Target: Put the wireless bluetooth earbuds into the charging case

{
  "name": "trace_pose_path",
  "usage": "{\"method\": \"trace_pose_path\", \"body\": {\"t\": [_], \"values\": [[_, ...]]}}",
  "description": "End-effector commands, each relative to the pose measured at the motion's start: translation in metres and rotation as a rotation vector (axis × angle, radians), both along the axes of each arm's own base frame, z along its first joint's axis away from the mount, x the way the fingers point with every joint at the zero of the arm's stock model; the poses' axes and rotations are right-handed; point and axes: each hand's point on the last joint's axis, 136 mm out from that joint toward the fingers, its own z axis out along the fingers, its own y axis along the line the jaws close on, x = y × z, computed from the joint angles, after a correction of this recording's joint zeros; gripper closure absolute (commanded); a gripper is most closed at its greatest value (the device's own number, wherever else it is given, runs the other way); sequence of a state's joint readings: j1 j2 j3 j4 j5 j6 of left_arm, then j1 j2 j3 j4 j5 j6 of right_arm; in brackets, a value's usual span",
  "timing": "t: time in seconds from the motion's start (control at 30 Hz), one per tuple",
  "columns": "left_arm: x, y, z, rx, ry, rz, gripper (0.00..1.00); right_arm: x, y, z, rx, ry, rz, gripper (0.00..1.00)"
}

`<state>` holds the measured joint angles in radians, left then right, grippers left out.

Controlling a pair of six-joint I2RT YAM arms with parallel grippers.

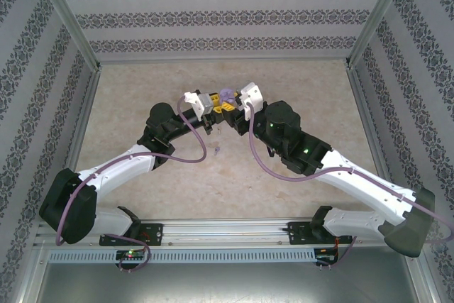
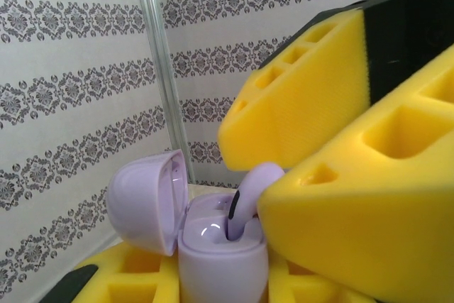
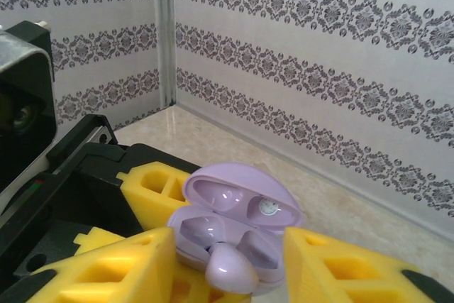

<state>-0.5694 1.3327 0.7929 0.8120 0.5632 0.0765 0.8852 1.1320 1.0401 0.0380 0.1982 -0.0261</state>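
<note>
A purple charging case with its lid swung open sits between the yellow fingers of my left gripper, which is shut on it. One purple earbud stands stem-down in one socket of the case, its head sticking out; the other socket looks vacant. My right gripper is open, its yellow fingers standing apart on either side of the earbud. In the top view both grippers meet at the case, lifted over the far middle of the table.
A tiny purple thing lies on the beige tabletop nearer to me, too small to identify. Patterned walls and metal posts close in the table on three sides. My arms cross the near half.
</note>
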Motion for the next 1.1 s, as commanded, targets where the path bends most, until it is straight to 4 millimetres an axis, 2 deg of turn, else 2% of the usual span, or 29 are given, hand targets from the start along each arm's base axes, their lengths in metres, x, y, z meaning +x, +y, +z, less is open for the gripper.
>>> {"method": "trace_pose_path", "body": {"t": [0.0, 0.17, 0.43, 0.83, 1.07], "values": [[-0.007, 0.006, 0.062, -0.109, -0.157, 0.018, 1.00, -0.008, 0.006, -0.037, -0.087, 0.109, 0.046, 0.49], [-0.006, 0.007, 0.061, -0.109, -0.156, 0.029, 1.00, -0.009, 0.004, -0.029, -0.048, 0.127, 0.049, 0.33], [-0.002, 0.007, 0.054, -0.100, -0.146, 0.043, 1.00, -0.015, -0.007, -0.007, 0.094, 0.201, 0.078, 0.21], [0.001, 0.006, 0.047, -0.093, -0.133, 0.050, 1.00, -0.025, -0.034, 0.048, 0.339, 0.265, 0.109, 0.18], [0.002, 0.006, 0.039, -0.083, -0.122, 0.053, 1.00, -0.020, -0.053, 0.043, 0.392, 0.359, 0.045, 0.22]]}}
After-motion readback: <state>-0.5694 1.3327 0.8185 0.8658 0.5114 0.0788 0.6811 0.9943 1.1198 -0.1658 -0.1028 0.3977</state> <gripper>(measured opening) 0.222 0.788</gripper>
